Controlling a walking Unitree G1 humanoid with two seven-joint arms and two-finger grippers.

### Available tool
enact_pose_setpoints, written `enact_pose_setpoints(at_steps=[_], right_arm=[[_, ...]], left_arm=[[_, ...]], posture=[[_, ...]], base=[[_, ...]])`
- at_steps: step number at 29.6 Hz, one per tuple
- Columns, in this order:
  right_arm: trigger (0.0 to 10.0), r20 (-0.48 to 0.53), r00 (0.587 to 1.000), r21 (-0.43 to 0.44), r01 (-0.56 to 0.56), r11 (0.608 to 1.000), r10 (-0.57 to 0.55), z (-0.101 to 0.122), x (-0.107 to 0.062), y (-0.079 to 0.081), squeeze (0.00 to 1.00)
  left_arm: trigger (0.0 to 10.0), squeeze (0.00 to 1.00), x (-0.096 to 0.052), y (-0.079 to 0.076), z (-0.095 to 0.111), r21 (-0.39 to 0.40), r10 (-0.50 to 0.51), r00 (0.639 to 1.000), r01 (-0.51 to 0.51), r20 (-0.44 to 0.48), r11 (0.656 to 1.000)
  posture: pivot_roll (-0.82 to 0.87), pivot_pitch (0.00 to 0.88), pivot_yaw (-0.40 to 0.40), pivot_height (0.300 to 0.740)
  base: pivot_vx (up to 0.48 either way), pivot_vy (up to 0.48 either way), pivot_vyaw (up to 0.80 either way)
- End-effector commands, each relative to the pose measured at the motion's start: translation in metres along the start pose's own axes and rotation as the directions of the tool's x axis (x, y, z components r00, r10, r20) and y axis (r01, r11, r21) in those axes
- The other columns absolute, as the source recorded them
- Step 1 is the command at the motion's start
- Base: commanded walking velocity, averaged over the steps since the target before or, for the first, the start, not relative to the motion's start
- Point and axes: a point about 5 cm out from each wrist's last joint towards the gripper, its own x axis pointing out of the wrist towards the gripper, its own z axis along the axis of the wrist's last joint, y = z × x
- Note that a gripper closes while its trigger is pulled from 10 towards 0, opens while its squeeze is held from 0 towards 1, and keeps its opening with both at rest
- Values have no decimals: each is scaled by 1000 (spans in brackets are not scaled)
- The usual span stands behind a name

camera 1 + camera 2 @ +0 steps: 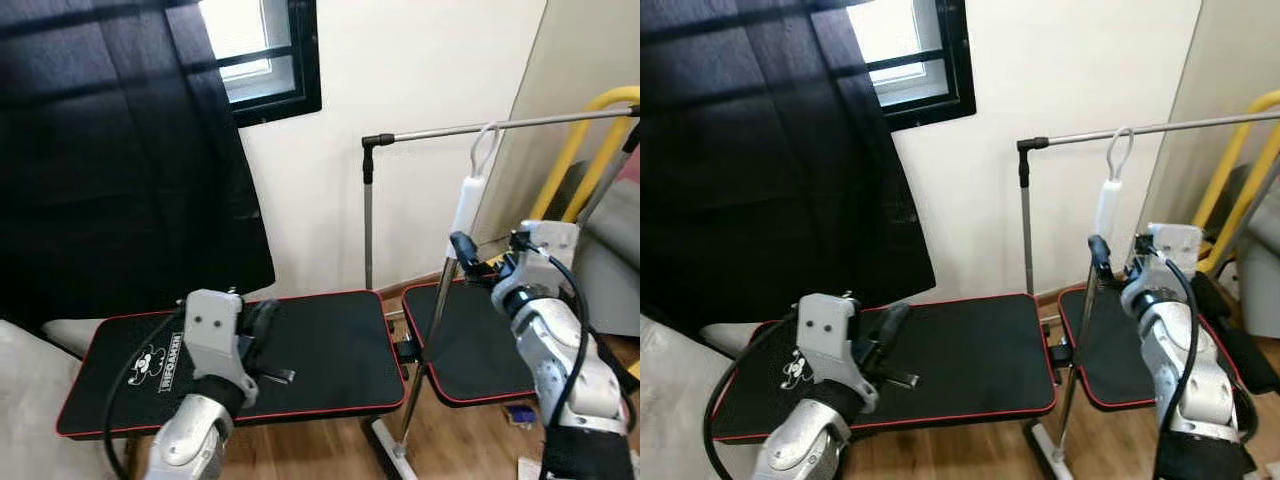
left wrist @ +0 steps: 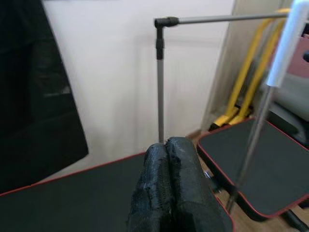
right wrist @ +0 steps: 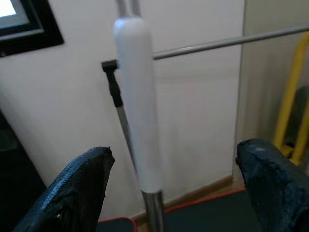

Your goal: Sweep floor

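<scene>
Here's the broom (image 1: 468, 205): a white plastic grip with a loop on top, running down into a thin silver metal pole, standing nearly upright and leaning a touch. It rises in front of the gap between two black benches, its top close to the horizontal bar of the rack (image 1: 368, 200).

Right gripper (image 3: 174, 183) is up at the grip, fingers (image 3: 82, 186) spread wide apart, one on each side of the handle, nothing touching as far as the wrist view shows. In the head view the gripper (image 1: 480, 258) sits just right of the pole, below the white grip.

Left gripper (image 2: 169, 188) has its two rough black fingers pressed together, empty, hovering over the left bench (image 1: 330, 350), well apart from the broom.

Benches are flat matte black pads with red piping; the right bench (image 1: 465, 345) is smaller. Wood floor (image 1: 470, 440) below, smooth pale wall, black curtain (image 1: 110, 150) at left, yellow tube (image 1: 580, 130) at right.
</scene>
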Motion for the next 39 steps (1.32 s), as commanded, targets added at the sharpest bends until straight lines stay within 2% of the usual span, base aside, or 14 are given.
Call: enact_pose_setpoints(at_steps=[1,7,13,20,26,32,35,39], right_arm=[[10000,8,1000,-8,2,1000,-2,2,3,1,0],[10000,5,999,-58,-37,998,37,4,12,3,0],[10000,13,996,-61,-87,994,88,5,14,12,0],[10000,12,996,-60,-87,994,88,3,16,12,0],[10000,27,996,-58,-79,995,80,5,31,17,0],[10000,19,998,-47,-55,997,55,1,39,18,0],[10000,-8,998,-66,-57,996,57,-6,51,26,0],[10000,-32,998,-79,-55,995,53,-10,62,33,0]], left_arm=[[10000,0,-3,-6,2,-1,-95,995,95,2,995],[10000,0,-6,-11,4,-7,-129,992,129,2,992],[10000,0,-6,-12,5,1,-140,990,140,0,990],[10000,0,-6,-12,5,4,-140,990,140,0,990],[10000,0,-6,-12,6,8,-141,990,141,-1,990],[10000,0,-8,-22,7,56,-243,970,243,-6,968],[10000,0,-12,-35,7,126,-360,932,362,-35,924],[10000,0,-13,-36,7,120,-373,927,375,-39,919]], posture=[[-73,100,7,740],[-68,111,5,740],[-55,115,8,740],[-54,113,14,740],[-46,114,16,740],[-47,118,22,740],[-35,127,32,740],[-28,135,38,740]], base=[[0,0,0],[0,0,0],[0,0,0],[0,0,0],[0,0,0],[0,0,0],[0,0,0],[0,0,0]])
